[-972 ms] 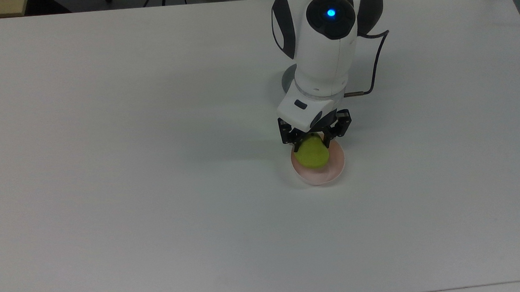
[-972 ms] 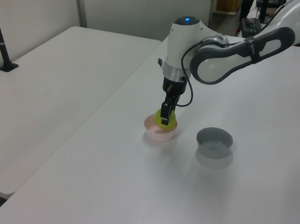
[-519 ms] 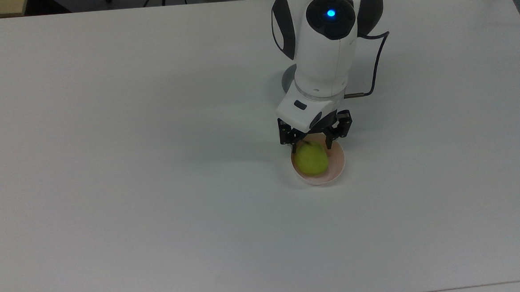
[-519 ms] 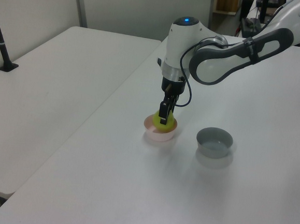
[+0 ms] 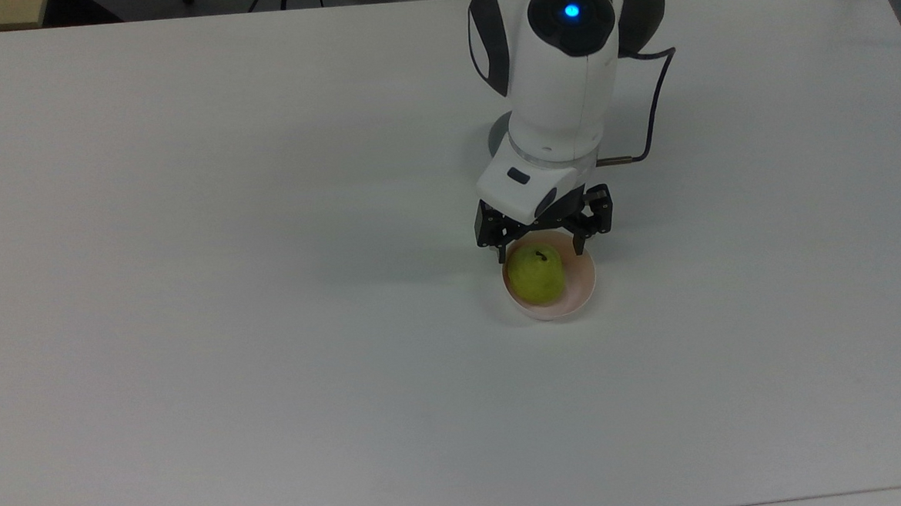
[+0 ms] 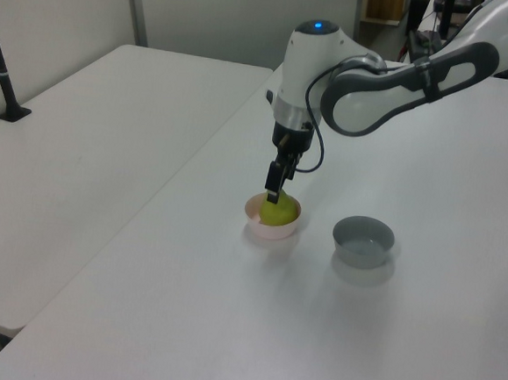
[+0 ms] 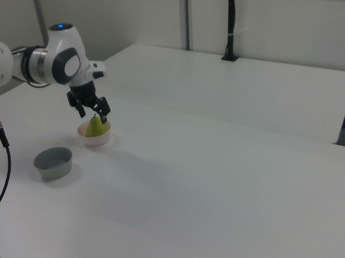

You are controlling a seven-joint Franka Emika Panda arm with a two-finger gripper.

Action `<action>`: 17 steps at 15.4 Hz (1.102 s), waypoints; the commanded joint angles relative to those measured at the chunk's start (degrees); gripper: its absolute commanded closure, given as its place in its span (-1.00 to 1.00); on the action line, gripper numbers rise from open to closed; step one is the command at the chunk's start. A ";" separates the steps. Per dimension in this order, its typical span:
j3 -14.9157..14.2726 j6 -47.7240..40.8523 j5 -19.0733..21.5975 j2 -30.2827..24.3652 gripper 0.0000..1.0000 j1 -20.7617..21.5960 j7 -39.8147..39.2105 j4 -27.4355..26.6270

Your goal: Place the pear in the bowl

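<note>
Sitting upright in the pale pink bowl [image 5: 580, 291], stem up, the pear [image 5: 536, 274] rests on its own, leaning toward the side of the bowl nearest the arm in the top view. The gripper [image 5: 543, 231] hangs just above it with its jaws spread wide, one finger on each side of the fruit's top and neither touching it, as the top view and the right view both suggest. The grey bowl [image 6: 363, 240] stands well apart, on the left view's right of the pink one, and plays no part. Judged from how things lie, the placing itself looks done and the step in hand is the retreat. To do that well, the arm should lift straight up first, keeping the jaws as wide as they are, so that no finger brushes the stem or the pear's shoulder and rolls it out. Only once the fingertips [image 7: 105, 122] are clearly above the fruit and the rim should any sideways travel begin; a slanting exit toward the arm's base risks clipping the near rim, and a light plastic bowl on the smooth white table [image 5: 193, 336] would probably slide or tip. Slow, vertical and unhurried seems right.
</note>
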 commanded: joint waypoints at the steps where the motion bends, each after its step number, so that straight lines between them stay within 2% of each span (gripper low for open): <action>1: -0.69 -5.15 1.42 -8.77 -1.00 -1.21 -0.13 -3.61; 7: 0.19 -20.71 0.37 -19.23 -1.00 -9.29 -1.36 -3.52; 10: 4.40 -30.11 -0.42 -22.66 -1.00 -17.45 -8.99 -3.87; 11: 5.28 -31.88 -0.43 -23.63 -1.00 -20.18 -9.36 -3.87; 15: 5.64 -32.34 -1.04 -28.20 -1.00 -27.75 -9.89 -7.64; 17: 5.55 -32.43 -2.09 -29.34 -1.00 -28.12 -9.89 -8.18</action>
